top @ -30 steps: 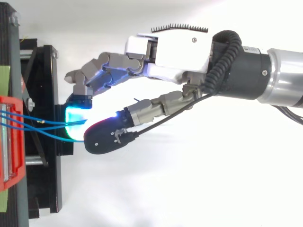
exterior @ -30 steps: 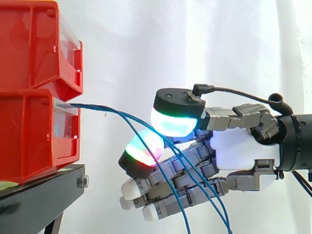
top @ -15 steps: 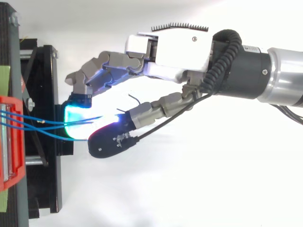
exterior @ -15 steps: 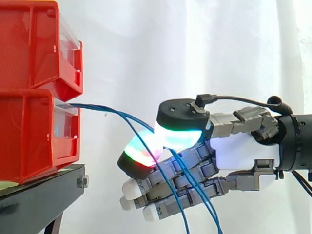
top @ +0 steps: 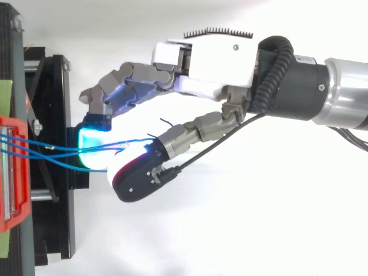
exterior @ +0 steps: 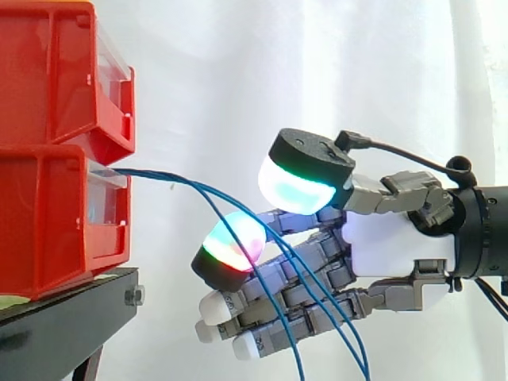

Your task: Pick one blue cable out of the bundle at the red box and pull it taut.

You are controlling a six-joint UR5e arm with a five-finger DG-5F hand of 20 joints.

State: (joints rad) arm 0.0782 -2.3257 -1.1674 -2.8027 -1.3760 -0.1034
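The blue cables (exterior: 159,175) slope from the red box (exterior: 55,222) down between the half-open hand's (exterior: 393,242) thumb (exterior: 305,171) and fingers, ungripped.

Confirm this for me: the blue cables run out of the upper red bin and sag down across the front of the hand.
Not quite. The blue cables come out of the lower red bin, not the upper red bin; the side view shows them leaving at its clear front. The rest holds: they sag down across the front of the hand.
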